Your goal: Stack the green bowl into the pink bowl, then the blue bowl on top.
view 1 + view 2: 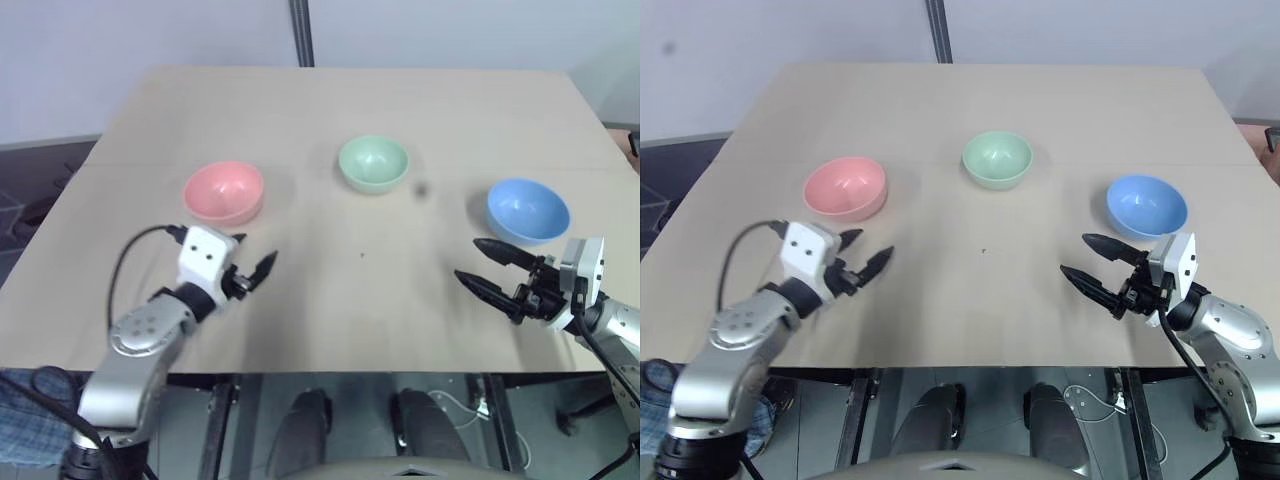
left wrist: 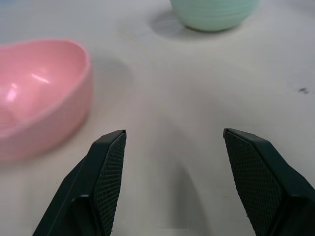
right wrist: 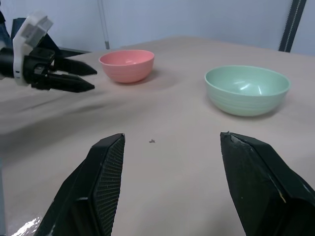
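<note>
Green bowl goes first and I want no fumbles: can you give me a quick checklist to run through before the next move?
1. Green bowl upright, standing alone: ok.
2. Pink bowl upright and empty: ok.
3. Blue bowl untouched, apart from the other two: ok.
4. Left gripper open and holding nothing: ok.
5. Right gripper open and holding nothing: ok.
6. Either gripper at the green bowl: not ok, both hover short of it.

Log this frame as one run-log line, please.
stage: nothing stacked | green bowl, pink bowl, blue bowl: separate on table | left gripper: open, empty | right gripper: open, empty
</note>
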`<state>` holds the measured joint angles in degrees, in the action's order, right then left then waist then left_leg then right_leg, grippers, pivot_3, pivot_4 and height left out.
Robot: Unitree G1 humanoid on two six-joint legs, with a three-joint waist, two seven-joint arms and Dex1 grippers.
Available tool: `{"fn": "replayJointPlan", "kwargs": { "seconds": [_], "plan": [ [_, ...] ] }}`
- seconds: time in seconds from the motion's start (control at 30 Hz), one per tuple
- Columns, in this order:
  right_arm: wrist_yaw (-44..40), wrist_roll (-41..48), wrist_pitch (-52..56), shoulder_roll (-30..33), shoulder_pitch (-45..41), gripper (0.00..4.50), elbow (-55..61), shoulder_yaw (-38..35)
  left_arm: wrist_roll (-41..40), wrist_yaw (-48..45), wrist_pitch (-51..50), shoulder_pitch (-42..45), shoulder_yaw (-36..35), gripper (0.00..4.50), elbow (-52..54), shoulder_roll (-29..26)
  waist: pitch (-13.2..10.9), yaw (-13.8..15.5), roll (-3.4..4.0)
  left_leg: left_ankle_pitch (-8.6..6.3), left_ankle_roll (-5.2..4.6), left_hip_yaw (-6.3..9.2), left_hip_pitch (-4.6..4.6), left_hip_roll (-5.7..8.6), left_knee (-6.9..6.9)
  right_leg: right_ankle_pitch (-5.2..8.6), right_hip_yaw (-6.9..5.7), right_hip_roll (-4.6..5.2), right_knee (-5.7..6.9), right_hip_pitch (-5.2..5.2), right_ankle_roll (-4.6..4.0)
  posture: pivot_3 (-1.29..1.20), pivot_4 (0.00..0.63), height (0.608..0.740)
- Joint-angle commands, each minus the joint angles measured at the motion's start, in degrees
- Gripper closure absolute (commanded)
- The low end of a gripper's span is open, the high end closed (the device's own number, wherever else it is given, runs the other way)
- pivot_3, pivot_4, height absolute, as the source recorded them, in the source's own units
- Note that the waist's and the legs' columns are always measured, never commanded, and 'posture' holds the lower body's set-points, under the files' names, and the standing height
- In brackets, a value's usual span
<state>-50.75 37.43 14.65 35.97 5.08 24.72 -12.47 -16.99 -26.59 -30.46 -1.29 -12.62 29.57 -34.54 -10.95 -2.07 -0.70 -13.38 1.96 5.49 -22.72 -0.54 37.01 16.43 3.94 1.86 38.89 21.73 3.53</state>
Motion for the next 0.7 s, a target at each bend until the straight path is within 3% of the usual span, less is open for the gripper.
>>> {"fn": "replayJointPlan", "kwargs": {
  "seconds": [0.03,0.27,0.7],
  "plan": [
    [-0.5,0.5,-0.5,1.0,-0.5,1.26,1.1,-1.9,-1.0,-3.4,1.5,4.4,-5.3,1.17,-0.1,-5.7,-0.1,0.0,-0.12,0.0,0.0,0.06,-0.04,-0.03,0.0,0.0,-0.05,-0.05,-0.02,0.02,0.0,0.0,0.15,0.74],
    [0.2,0.5,-0.2,0.8,0.1,1.26,1.8,-2.1,4.2,-7.3,7.0,8.2,-6.9,1.17,-11.6,-15.1,-0.1,-0.2,-0.05,0.0,0.0,0.02,0.04,-0.03,-0.12,0.0,-0.03,-0.04,-0.02,0.02,-0.01,0.0,0.15,0.74],
    [2.3,0.3,0.5,1.0,-0.4,1.26,3.0,-2.6,11.6,-12.4,20.9,17.5,3.0,1.17,-30.3,-15.8,-0.1,0.0,-0.07,0.0,0.0,0.07,0.0,-0.01,-0.16,0.0,-0.09,-0.01,-0.03,0.04,-0.01,0.0,0.15,0.74]
  ]
}}
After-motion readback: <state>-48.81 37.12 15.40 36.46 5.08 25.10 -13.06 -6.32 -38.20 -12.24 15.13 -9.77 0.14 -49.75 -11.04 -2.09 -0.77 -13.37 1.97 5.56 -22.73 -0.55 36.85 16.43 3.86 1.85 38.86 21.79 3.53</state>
